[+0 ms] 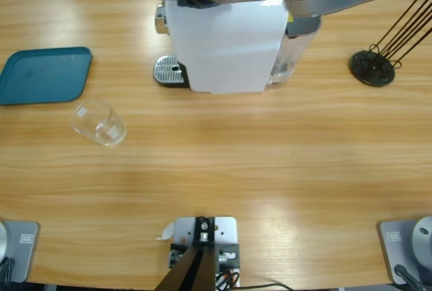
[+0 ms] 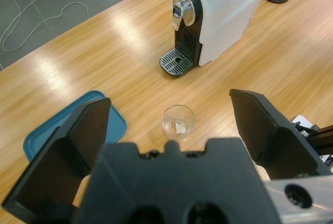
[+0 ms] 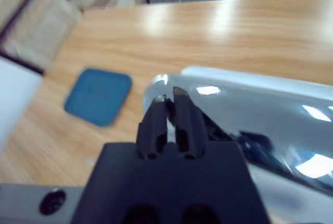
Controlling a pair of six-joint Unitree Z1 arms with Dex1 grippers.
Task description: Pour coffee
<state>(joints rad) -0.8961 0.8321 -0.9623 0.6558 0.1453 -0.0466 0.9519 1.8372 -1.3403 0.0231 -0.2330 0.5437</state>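
The glass point(image 1: 99, 122) stands empty, away from the coffee machine point(image 1: 226, 44); nothing is poured. Left gripper point(image 2: 169, 117) wide open, holding nothing; right gripper point(image 3: 169, 107) closed at machine's lever point(image 3: 250, 91).

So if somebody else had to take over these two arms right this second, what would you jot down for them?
Left gripper: jaws wide open, holding nothing, hanging above the table and looking down at the glass cup.
Right gripper: jaws shut, up at the top of the coffee machine by its silver lever; whether it touches the lever is unclear.
Cup: upright on bare table between the blue tray and the machine, not under the spout. It looks empty.
Drip grate: nothing on it.
Done: no coffee poured that I can see.
Left: put the cup on the grate, brew, pour.
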